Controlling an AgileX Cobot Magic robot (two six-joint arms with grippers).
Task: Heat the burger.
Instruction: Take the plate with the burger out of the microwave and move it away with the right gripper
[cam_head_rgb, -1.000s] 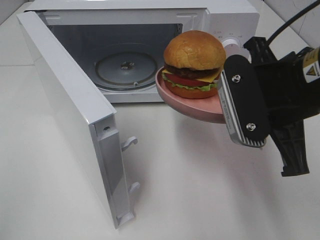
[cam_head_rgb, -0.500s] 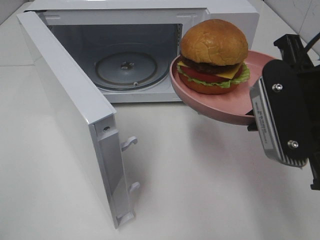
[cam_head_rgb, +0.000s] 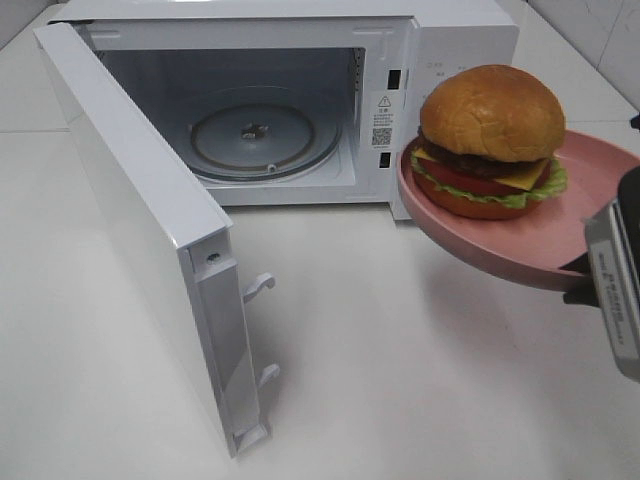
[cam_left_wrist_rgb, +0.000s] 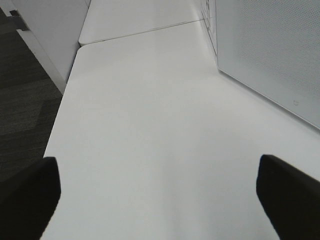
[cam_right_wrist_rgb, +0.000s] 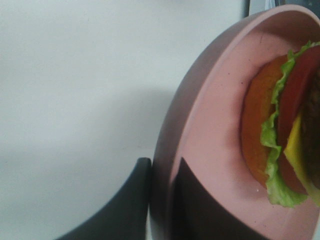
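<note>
We see the burger (cam_head_rgb: 490, 140), round with a smooth, shiny brown bun, frilly green lettuce, red tomato and yellow cheese. It sits in a smooth pink plate (cam_head_rgb: 520, 245), round and shallow, held up in the air to the right of the microwave (cam_head_rgb: 440, 40). The right gripper (cam_right_wrist_rgb: 162, 200) pinches the plate's rim between its dark fingers. The white, boxy microwave has its door (cam_head_rgb: 140, 220) wide open; inside lies a round glass tray (cam_head_rgb: 255, 135). The left gripper (cam_left_wrist_rgb: 155, 195) is spread wide over the white table (cam_left_wrist_rgb: 150, 125), holding nothing.
</note>
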